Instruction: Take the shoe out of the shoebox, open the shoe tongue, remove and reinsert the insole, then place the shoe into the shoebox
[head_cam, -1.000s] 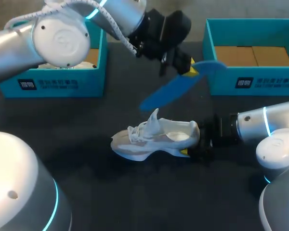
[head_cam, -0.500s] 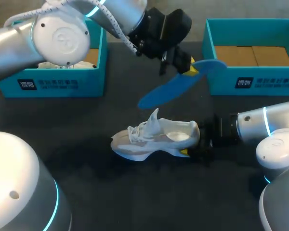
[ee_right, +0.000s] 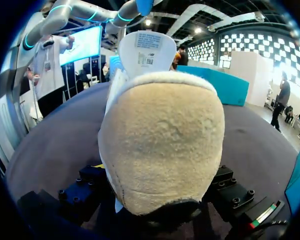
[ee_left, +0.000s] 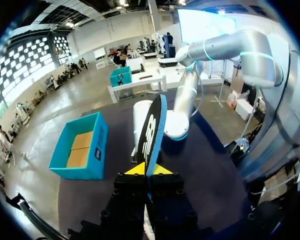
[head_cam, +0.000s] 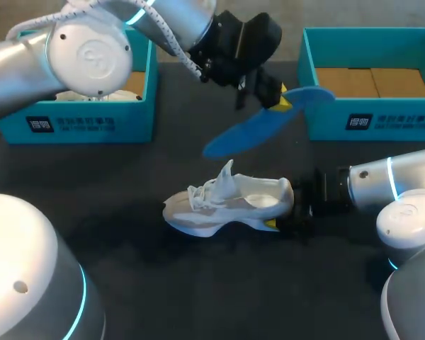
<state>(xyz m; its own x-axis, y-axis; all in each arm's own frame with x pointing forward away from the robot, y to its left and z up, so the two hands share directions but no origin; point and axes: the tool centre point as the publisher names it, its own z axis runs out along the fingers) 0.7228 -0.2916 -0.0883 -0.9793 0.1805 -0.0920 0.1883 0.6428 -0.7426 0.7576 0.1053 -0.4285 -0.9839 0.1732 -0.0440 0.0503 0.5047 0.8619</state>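
Insole [head_cam: 262, 127] in left pincer [ee_left: 149, 169], shoe [head_cam: 227, 202] in right pincer [head_cam: 282, 211] — tongue [ee_right: 142, 47] labelled

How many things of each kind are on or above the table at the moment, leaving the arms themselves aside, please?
Shoeboxes: 2 (left shoebox and right shoebox, both teal)
Shoes: 2 (white shoe in the right gripper, another in the left shoebox)
Insoles: 1 (blue insole, held up in the left gripper)
Total: 5
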